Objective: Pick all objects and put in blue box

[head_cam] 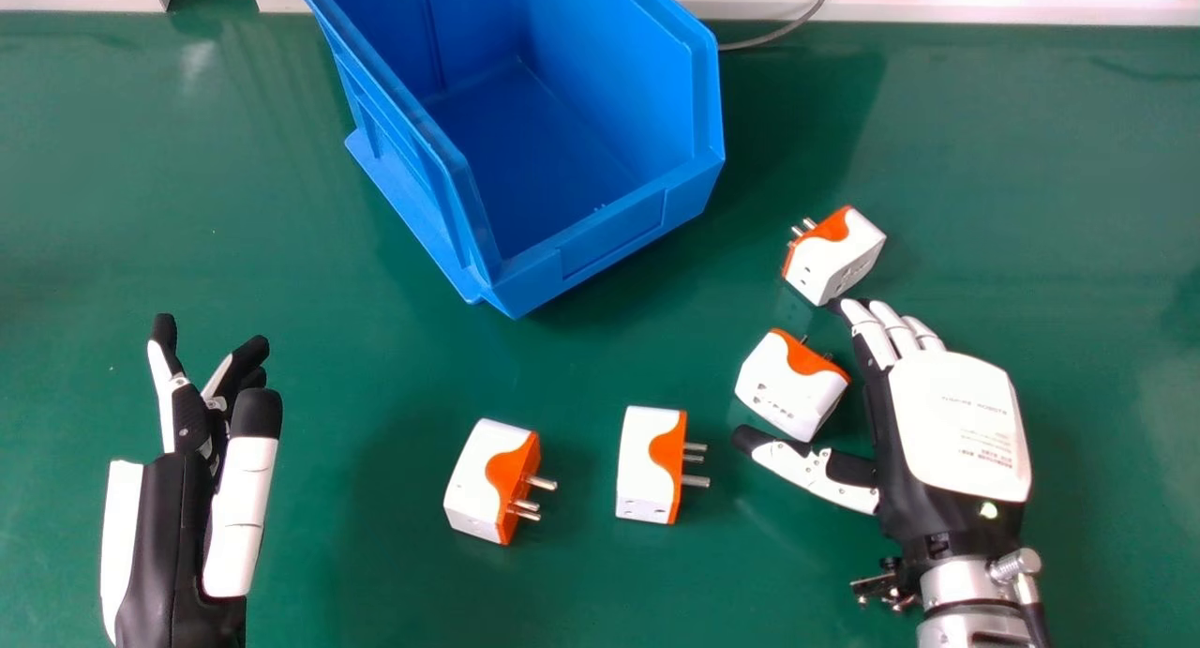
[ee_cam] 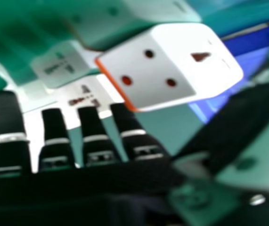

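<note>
Nearest plug adapter (head_cam: 776, 388): lies on the green table (head_cam: 1078, 207), in the space between my right hand's (head_cam: 961, 423) thumb and fingers, its prongs turned toward the fingers. My right hand is released: fingers extended, thumb spread, nothing grasped. Contact with this adapter cannot be confirmed.

Far adapter (head_cam: 850, 243): just beyond my right fingertips, touching or nearly so; I cannot tell which. Middle adapter (head_cam: 639, 462): to the left of my right thumb tip. Leftmost adapter (head_cam: 476, 474): farther left on the same side, prongs toward that thumb. Blue box (head_cam: 614, 231): beyond my right hand and to its left, open side up. Left hand (head_cam: 173, 507): well apart, at the view's left, fingers relaxed.

Assessment: step in hand is lining up for a first grasp; all four adapters remain to be boxed. Next move calls for closing thumb and fingers across the body, clear of the prongs, without nudging the far adapter, then lifting over the box wall.
</note>
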### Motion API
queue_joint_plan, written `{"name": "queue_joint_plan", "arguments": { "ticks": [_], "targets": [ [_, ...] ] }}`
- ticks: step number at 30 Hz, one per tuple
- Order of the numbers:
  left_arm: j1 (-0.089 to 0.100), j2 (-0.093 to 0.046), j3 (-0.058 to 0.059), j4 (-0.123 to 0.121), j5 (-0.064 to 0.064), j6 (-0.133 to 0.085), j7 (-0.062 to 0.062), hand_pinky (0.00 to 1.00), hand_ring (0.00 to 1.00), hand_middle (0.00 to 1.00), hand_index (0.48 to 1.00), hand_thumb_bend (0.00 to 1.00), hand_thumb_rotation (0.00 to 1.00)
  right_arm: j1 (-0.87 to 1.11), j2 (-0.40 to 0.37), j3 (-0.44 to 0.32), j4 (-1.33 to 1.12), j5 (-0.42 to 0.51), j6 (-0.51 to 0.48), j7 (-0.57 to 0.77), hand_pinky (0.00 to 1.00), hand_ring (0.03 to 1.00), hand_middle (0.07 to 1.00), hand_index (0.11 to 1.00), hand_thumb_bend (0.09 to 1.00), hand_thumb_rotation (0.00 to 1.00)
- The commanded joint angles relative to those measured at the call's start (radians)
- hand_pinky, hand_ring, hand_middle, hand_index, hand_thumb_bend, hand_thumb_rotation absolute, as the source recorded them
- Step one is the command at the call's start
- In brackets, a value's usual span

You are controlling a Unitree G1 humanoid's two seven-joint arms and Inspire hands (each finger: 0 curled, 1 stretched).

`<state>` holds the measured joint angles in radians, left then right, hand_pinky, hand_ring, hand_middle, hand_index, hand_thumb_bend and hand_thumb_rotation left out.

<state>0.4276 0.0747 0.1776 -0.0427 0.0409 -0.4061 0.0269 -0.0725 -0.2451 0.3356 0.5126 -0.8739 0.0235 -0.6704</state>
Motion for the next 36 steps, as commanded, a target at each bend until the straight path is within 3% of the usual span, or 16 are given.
{"name": "queue_joint_plan", "arguments": {
  "ticks": [1,11,20,26,28,32,35,36],
  "targets": [
    [0.006,0.001,0.0,-0.022,0.007,-0.01,0.004,0.85,0.91,0.91,0.953,0.88,1.0,-0.001,-0.001,0.003,0.022,0.018,0.022,0.009,0.73,0.834,0.849,0.833,0.575,0.56],
    [0.008,0.003,0.001,-0.022,0.001,-0.014,0.0,0.85,0.91,0.91,0.955,0.88,1.0,-0.034,0.006,0.008,0.08,0.033,0.032,-0.025,0.7,0.795,0.816,0.802,0.559,0.49],
    [0.022,0.003,-0.002,-0.044,0.017,-0.006,0.005,0.86,0.91,0.91,0.956,0.86,1.0,-0.09,0.032,0.019,0.137,0.017,0.095,-0.069,0.64,0.722,0.744,0.734,0.55,0.44],
    [0.03,0.001,-0.004,-0.055,0.019,-0.002,0.005,0.86,0.91,0.91,0.956,0.85,1.0,-0.123,0.036,0.046,0.167,-0.003,0.143,-0.078,0.53,0.573,0.611,0.61,0.592,0.29],
    [0.036,0.001,-0.005,-0.062,0.021,0.0,0.005,0.86,0.91,0.91,0.955,0.85,1.0,-0.126,0.03,0.056,0.159,0.001,0.148,-0.06,0.4,0.434,0.495,0.547,0.551,0.22],
    [0.046,-0.001,-0.005,-0.078,0.019,0.007,0.002,0.86,0.91,0.91,0.955,0.85,1.0,-0.13,0.003,0.068,0.12,0.016,0.137,0.015,0.35,0.387,0.454,0.533,0.542,0.2],
    [0.05,-0.001,-0.006,-0.088,0.017,0.012,0.0,0.85,0.91,0.91,0.949,0.86,1.0,-0.126,-0.009,0.069,0.079,0.019,0.147,0.066,0.18,0.227,0.301,0.498,0.518,0.15],
    [0.052,0.0,-0.005,-0.091,0.015,0.013,-0.002,0.85,0.91,0.91,0.949,0.86,1.0,-0.126,-0.012,0.072,0.065,0.015,0.159,0.086,0.18,0.227,0.301,0.498,0.518,0.15]
  ]
}}
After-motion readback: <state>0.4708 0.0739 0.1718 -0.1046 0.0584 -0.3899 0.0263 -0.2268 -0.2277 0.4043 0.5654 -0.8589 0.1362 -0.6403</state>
